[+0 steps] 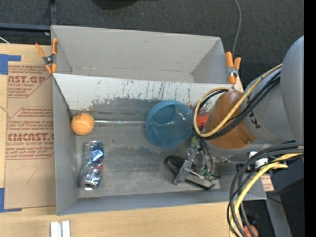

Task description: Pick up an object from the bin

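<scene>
Bowl (168,125), blue and round, rests just beside my pincer (193,171); crushed can (92,165) and orange ball (82,124) lie well apart from it. I cannot tell how wide the pincer stands or whether it holds anything. I judge the lift not yet done.

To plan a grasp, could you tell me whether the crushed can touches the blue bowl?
Apart: the camera view shows a wide gap between the crushed can and blue bowl.

Even, bright light fills the bin (133,53) below me. Shadows are soft, and the crushed can (92,164) glints faintly.
</scene>
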